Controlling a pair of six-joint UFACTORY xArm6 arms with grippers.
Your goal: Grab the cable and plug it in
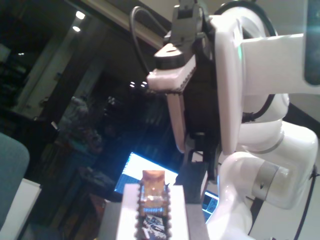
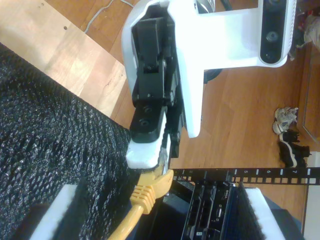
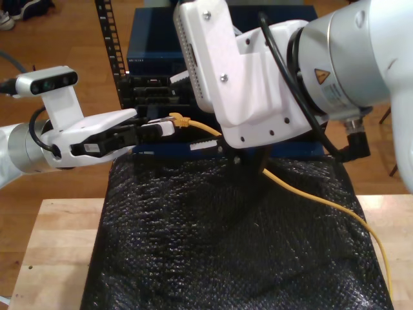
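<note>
Black bubble-textured mat (image 3: 193, 258) covers the wooden table. The long yellow-orange network cable (image 3: 310, 194) runs across it from 4 o'clock to 10 o'clock in the exterior view. My second gripper (image 2: 157, 220) straddles the cable, pads apart. My first gripper (image 3: 161, 127) pinches the plug (image 3: 179, 119), whose long axis points toward 3 o'clock. The dark equipment rack (image 3: 155, 90) lies at 12 o'clock, probably requiring reorientation.

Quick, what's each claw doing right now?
My first claw: closed on the yellow cable, near its end.
My second claw: open, holding nothing.
</note>
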